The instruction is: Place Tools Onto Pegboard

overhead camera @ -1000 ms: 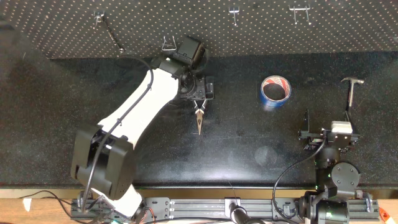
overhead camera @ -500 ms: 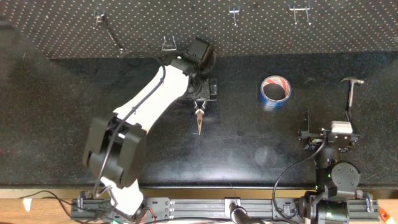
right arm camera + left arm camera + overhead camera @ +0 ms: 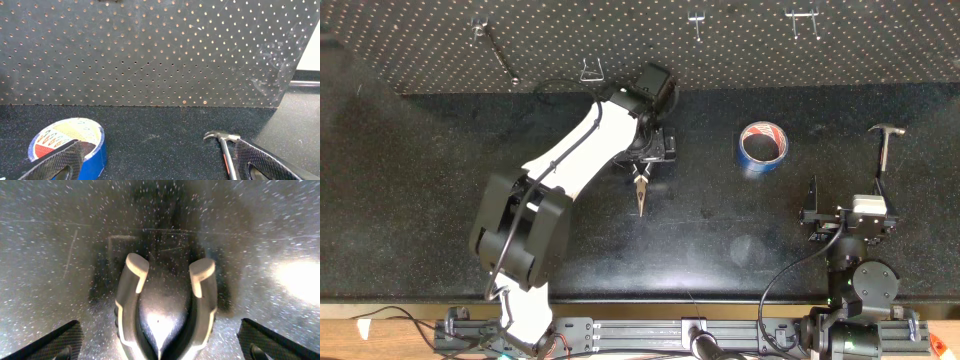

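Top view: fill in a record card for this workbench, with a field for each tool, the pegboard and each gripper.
pliers: flat on the worktop, tips toward the arm bases
left gripper: open, above the pliers' handles
tape roll: blue, on the worktop
hammer: on the worktop, far right
wrench: hanging on the pegboard
pegboard: other hooks bare
right gripper: open, holding nothing

The blue tape roll [image 3: 70, 131] bears some print inside its ring, too small to read.
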`<state>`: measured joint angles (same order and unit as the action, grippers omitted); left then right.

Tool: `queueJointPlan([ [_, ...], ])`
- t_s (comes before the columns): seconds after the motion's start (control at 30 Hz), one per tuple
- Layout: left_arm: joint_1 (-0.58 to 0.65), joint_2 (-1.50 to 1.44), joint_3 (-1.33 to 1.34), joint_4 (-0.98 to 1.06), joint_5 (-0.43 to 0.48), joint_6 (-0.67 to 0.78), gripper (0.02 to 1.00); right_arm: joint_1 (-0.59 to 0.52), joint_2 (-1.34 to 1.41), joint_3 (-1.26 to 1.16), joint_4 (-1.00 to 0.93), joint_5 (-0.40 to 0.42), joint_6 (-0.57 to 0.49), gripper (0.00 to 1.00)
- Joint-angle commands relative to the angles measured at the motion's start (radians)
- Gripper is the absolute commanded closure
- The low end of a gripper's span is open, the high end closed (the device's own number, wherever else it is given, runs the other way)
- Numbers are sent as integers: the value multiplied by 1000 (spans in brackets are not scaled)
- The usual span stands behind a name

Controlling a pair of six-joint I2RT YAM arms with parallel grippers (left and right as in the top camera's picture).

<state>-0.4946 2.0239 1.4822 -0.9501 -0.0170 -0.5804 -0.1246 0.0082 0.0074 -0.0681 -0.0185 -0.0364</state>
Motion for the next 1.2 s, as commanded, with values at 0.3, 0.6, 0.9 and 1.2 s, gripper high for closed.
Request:
queueJointPlan([
  [0.3, -6, 31, 23, 22, 55, 59, 23, -6, -7, -3, -5, -12, -11, 25],
  [0.6, -6, 31, 23, 0, 9, 92, 23, -6, -7, -3, -5, -12, -11, 25],
  [0.9, -6, 31, 23, 16, -10, 79, 25, -6, -7, -3, -5, -11, -11, 25],
  [1.2, -5, 33, 22, 32, -10, 55, 23, -6, -7, -3, -5, -12, -11, 25],
])
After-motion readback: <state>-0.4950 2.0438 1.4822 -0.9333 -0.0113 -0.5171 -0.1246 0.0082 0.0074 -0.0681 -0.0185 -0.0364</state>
